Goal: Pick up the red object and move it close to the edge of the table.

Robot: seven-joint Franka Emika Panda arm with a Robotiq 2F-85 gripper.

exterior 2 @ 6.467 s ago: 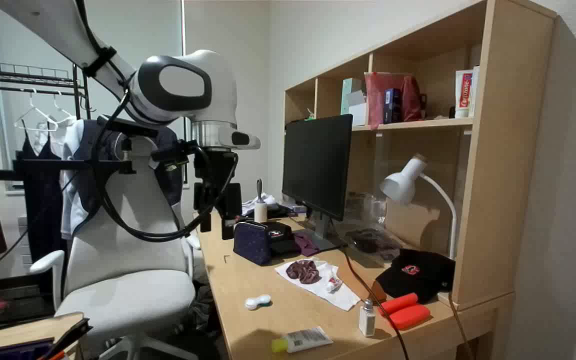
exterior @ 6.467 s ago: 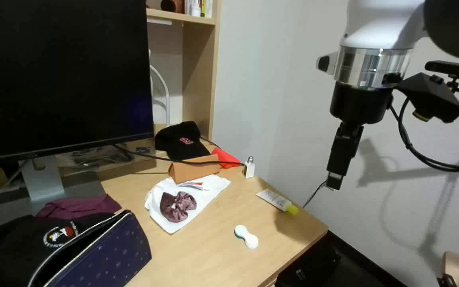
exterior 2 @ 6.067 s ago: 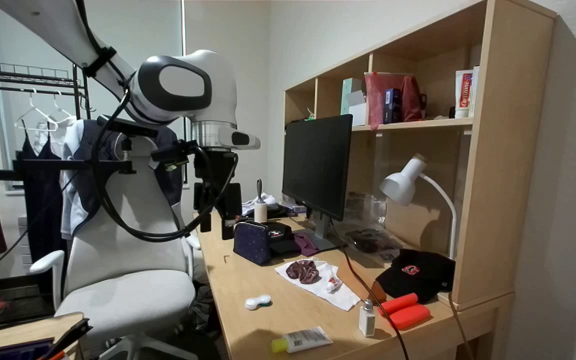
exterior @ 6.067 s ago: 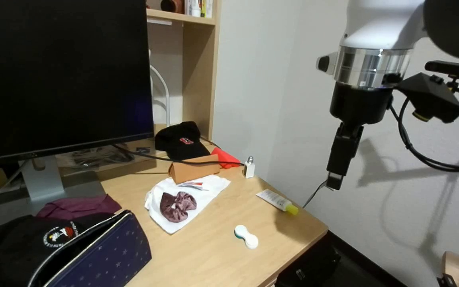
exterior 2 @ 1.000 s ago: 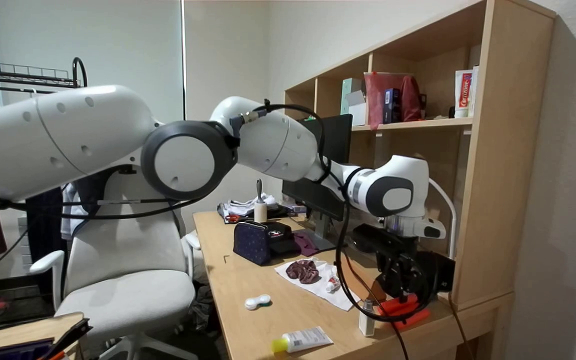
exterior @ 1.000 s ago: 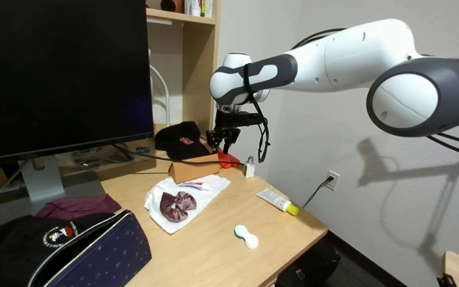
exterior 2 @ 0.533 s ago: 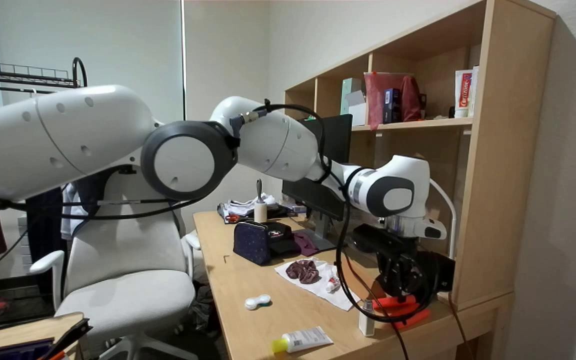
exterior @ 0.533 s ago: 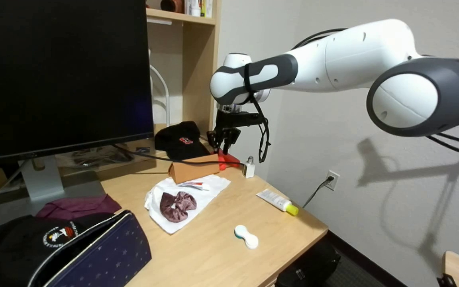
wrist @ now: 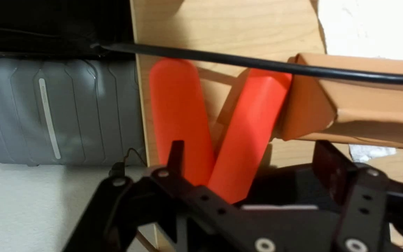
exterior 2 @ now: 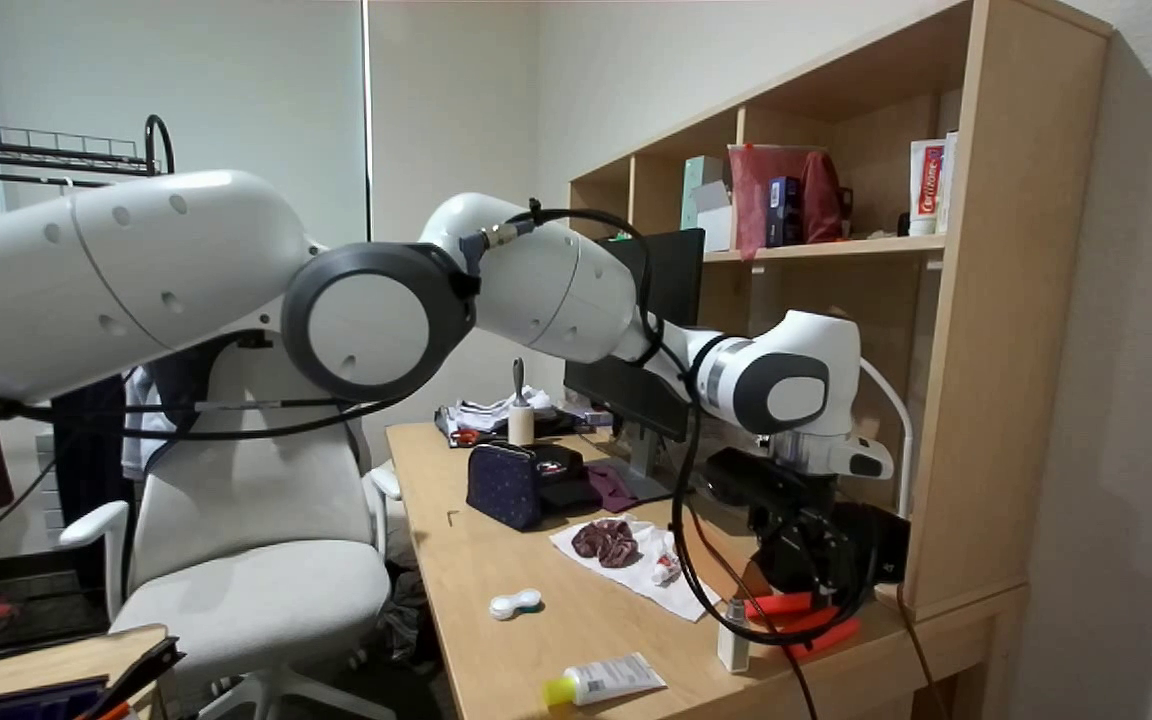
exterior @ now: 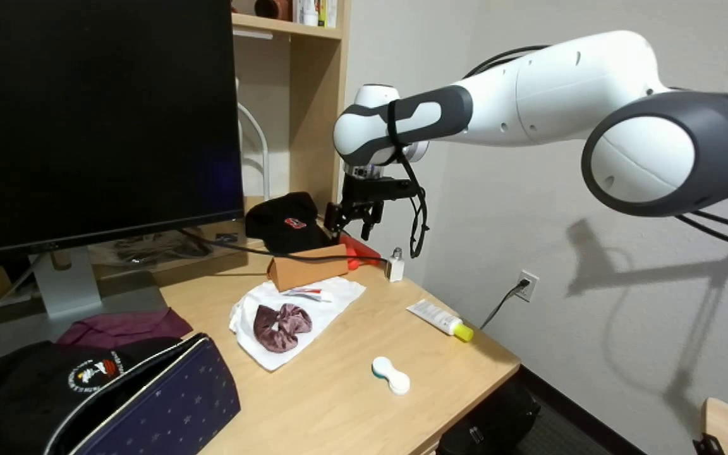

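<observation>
In the wrist view, the tool [wrist: 250, 154], jaws spread wide, hangs over two red bars [wrist: 182, 115] converging toward six o'clock on the desk [wrist: 243, 28]. The desk's edge [wrist: 145, 105] runs just beside them at nine o'clock, a brown case [wrist: 383, 112] at three, a black cord [wrist: 236, 60] at twelve.

Over there a scrunchie [exterior: 282, 327] lies on a white cloth [exterior: 323, 313], a brown case [exterior: 309, 270] beside it; a lens case [exterior: 391, 375] and yellow-capped tube [exterior: 435, 316] lie apart; a starry pouch [exterior: 174, 404] gapes before the monitor [exterior: 98, 120], and I spot a chair [exterior 2: 256, 570].
</observation>
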